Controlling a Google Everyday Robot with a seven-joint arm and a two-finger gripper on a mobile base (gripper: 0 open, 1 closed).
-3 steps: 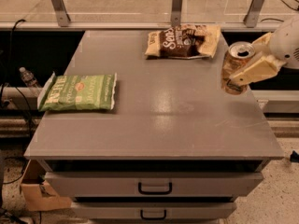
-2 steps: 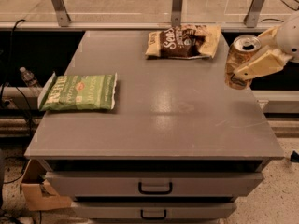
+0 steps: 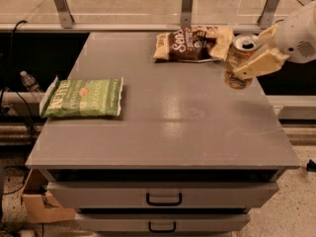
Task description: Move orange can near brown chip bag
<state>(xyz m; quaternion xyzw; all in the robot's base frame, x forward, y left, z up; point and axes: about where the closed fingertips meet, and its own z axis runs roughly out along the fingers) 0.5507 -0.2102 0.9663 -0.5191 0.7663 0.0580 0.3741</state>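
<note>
The tool (image 3: 245, 67) is clamped around the orange can (image 3: 238, 55), holding it upright just to the right of the brown chip bag (image 3: 191, 44). It is so close that, from where I stand, the can's top overlaps the bag's cream end. Its base hangs above the table (image 3: 187, 122), not resting on it. The worry, to my eye, is the release: let go while tilted or off the surface, the can could tip and roll. On this side of the bag the table's right edge is near, so a rolling can might go over. Pushing in toward the bag could also nudge or crumple it. The table is flat, grey and faintly glossy, with nothing there to stop a roll. Well to the left of the bag, and nearer me, lies a green chip bag (image 3: 81, 98). Under the tabletop are two drawers (image 3: 164, 196), and behind the bag metal posts (image 3: 186, 4) stand along a rail.
</note>
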